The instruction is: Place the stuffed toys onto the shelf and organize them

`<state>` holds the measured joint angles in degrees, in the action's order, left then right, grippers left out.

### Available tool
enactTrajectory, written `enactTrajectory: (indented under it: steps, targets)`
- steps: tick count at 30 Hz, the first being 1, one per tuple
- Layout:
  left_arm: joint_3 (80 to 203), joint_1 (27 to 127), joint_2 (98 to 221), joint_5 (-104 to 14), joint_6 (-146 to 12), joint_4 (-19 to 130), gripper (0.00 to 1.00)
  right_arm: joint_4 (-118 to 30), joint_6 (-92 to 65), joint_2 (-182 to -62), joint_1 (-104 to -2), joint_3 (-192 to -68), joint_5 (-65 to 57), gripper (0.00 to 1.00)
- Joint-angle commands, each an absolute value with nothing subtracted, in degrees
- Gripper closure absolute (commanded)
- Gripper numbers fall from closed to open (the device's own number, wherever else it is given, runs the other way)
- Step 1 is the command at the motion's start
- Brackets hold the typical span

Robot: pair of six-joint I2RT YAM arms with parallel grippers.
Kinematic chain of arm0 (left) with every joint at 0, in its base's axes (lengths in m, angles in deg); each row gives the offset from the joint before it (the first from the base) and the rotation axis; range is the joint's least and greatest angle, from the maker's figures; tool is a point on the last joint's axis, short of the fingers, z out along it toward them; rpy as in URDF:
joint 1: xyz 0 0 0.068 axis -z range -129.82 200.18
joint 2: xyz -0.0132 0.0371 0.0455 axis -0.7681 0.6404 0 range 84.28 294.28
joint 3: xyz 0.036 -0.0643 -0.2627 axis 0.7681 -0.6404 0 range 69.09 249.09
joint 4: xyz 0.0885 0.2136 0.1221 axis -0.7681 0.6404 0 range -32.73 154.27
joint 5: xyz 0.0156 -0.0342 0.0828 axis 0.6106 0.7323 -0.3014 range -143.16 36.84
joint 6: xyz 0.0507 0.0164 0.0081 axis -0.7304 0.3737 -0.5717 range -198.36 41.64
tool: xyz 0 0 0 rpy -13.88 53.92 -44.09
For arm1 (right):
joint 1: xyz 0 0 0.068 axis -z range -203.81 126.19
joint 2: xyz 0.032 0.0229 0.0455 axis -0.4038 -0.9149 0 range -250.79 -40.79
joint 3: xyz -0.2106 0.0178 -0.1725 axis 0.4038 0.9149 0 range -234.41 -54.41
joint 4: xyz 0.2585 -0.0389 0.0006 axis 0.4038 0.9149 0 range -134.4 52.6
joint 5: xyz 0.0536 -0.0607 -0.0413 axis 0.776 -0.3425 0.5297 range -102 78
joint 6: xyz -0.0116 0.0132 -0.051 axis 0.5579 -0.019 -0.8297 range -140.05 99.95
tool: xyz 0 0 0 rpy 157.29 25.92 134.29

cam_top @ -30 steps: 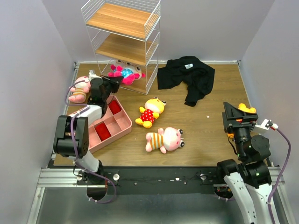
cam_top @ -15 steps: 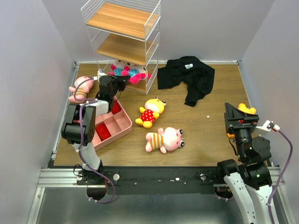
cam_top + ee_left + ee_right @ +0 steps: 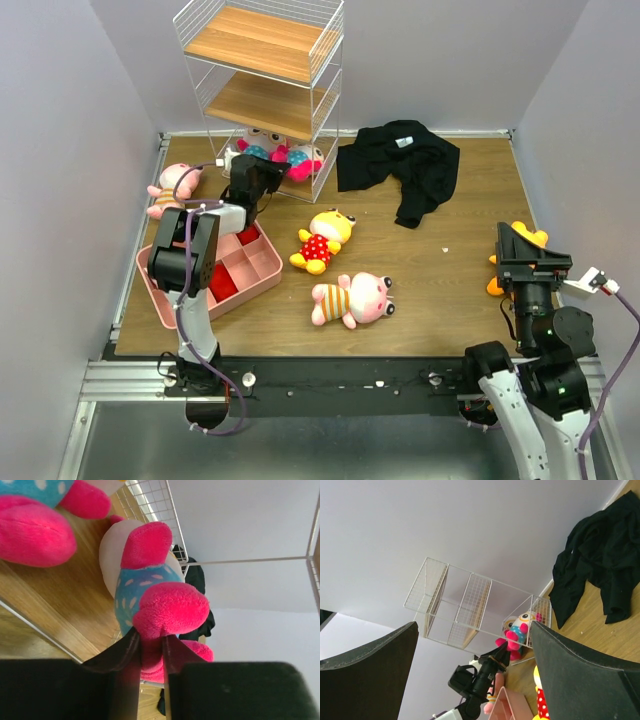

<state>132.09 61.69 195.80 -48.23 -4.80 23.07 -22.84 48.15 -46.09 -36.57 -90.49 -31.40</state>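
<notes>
The shelf stands at the back; its bottom board holds two white-faced stuffed toys in blue dotted outfits. My left gripper reaches in at that tier and is shut on one pink foot of the nearer toy, which rests on the board. A pink striped toy lies left of the shelf and another at mid-floor, beside a yellow polka-dot toy. My right gripper stands open and empty, partly covering a yellow toy.
A pink tray with square compartments sits under my left arm. A black garment lies crumpled right of the shelf. Walls close in on the left, back and right. The upper two shelf boards hold nothing.
My left gripper has carried the white-faced toy rightward and inward onto the bottom tier, beside the other one. The right arm has shifted slightly toward the near right.
</notes>
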Motion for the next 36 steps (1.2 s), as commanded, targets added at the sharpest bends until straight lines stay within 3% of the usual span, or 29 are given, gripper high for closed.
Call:
enactTrajectory:
  steps: [1,5,12,29,36]
  targets:
    - [136.1,62.9,198.0,-51.5,-7.6,27.0,0.69,-20.5,45.7,-45.1,-36.4,-92.6,-35.4,0.00]
    - [136.5,63.0,198.4,-52.7,-8.3,28.6,0.50,-19.4,44.8,-44.8,-36.5,-93.6,-35.9,0.00]
    - [138.3,63.4,197.1,-55.2,-11.1,33.3,0.38,-19.2,44.5,-43.4,-36.5,-93.6,-36.5,0.00]
    - [143.7,63.4,193.3,-61.9,-13.8,53.5,0.24,-15.7,44.5,-41.8,-36.4,-96.2,-36.7,0.00]
    - [143.9,63.4,191.2,-63.6,-14.2,57.2,0.23,-14.2,45.4,-41.3,-36.5,-97.4,-35.8,0.00]
